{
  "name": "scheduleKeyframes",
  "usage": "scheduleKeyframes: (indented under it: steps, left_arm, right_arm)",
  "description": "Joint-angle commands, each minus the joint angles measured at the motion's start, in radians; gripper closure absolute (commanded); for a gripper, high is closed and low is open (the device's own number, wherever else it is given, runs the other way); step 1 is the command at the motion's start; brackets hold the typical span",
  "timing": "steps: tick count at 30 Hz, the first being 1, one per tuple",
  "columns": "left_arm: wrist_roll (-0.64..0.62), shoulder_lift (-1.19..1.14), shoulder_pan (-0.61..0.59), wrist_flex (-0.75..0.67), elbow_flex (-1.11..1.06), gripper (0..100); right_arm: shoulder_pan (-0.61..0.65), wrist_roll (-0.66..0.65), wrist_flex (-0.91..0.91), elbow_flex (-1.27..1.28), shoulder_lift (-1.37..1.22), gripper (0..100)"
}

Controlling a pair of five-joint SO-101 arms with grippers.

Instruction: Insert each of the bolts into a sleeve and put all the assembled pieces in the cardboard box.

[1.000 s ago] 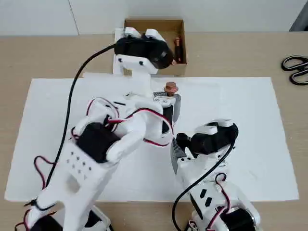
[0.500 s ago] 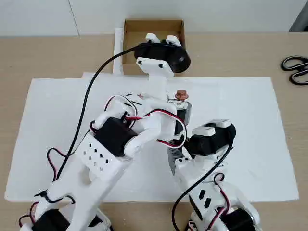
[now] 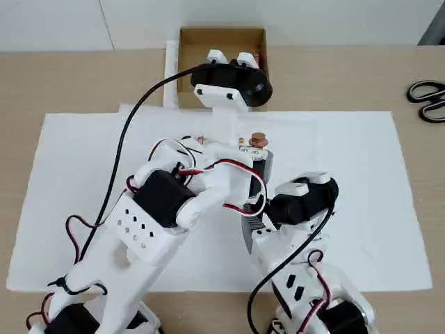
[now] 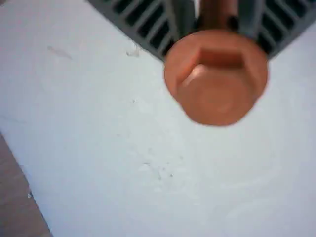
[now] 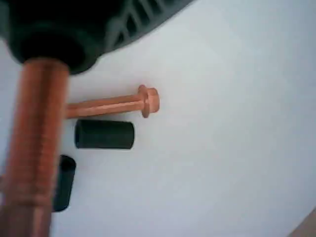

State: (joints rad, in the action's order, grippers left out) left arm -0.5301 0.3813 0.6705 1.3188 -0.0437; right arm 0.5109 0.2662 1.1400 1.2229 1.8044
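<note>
The left arm has its pincer over the white sheet, beside the right gripper, clamped on a bolt (image 3: 259,140) held head-up above its jaws, probably so the shank can drop into a sleeve (image 5: 104,134).

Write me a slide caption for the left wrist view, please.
Left gripper holding a copper bolt, hexagonal head toward the camera, above the white sheet.
</note>
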Motion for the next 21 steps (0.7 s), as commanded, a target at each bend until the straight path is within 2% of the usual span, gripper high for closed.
scheduleKeyframes:
  steps: [1,21]
  left_arm:
    - [-0.003,0.011,0.009,0.025,0.007,99]
    - [-0.005,0.06,0.018,0.068,0.039,99]
  right_arm:
    - [-0.005,0.006,-0.033,-0.009,0.01,99.5]
    - [-0.007,0.006,-0.033,-0.008,0.01,99.5]
